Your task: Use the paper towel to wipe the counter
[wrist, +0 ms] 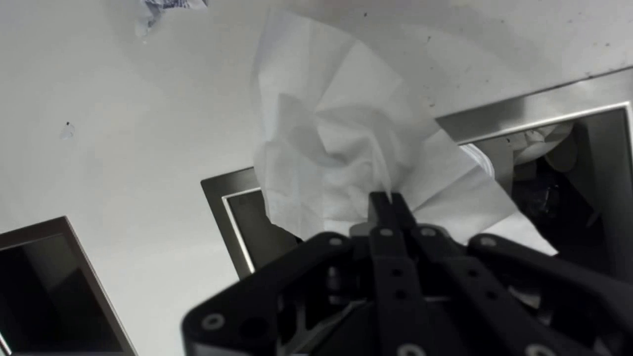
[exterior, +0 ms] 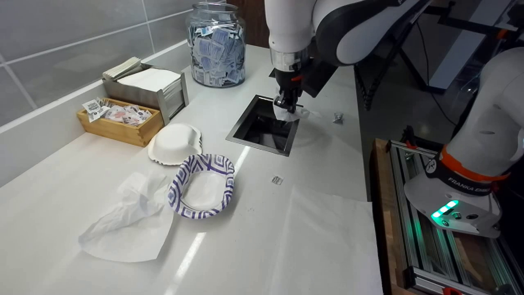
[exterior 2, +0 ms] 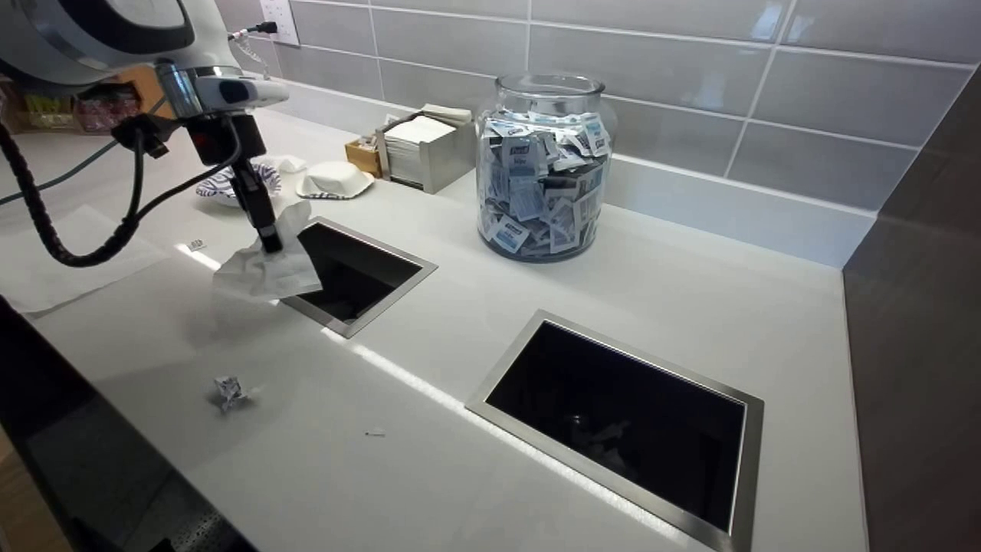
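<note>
Above the edge of a hole (exterior 2: 391, 297) in the table (exterior 2: 306, 491), gripper (wrist: 390, 199) pinching paper towel (wrist: 336, 148) tight, w/ crumpled wrapper (exterior 2: 230, 389) nr. it!

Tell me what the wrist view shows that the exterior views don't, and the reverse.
Only in the wrist view: a pale curved item inside the metal-framed opening partly hidden by the paper towel.
Only in both exterior views: the glass jar, the napkin holder and the patterned bowl.
Shared: that opening, the tool, the paper towel it grips, and the crumpled scrap.
</note>
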Controlling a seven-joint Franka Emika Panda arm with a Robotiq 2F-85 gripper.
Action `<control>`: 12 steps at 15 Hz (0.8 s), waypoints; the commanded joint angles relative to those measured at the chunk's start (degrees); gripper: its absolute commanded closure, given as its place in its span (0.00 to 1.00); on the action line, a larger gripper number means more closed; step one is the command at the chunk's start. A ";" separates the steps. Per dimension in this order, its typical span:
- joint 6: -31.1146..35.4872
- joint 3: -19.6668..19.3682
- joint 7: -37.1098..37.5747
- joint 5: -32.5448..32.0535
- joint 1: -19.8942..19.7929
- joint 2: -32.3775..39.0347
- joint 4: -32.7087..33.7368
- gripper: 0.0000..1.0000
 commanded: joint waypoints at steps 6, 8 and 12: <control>5.54 1.43 -3.10 -0.15 -3.41 -10.88 -4.98 1.00; 8.15 1.44 -4.33 0.18 -4.37 -11.36 -5.64 1.00; 12.17 1.68 -5.89 0.06 -6.11 -11.84 -6.83 1.00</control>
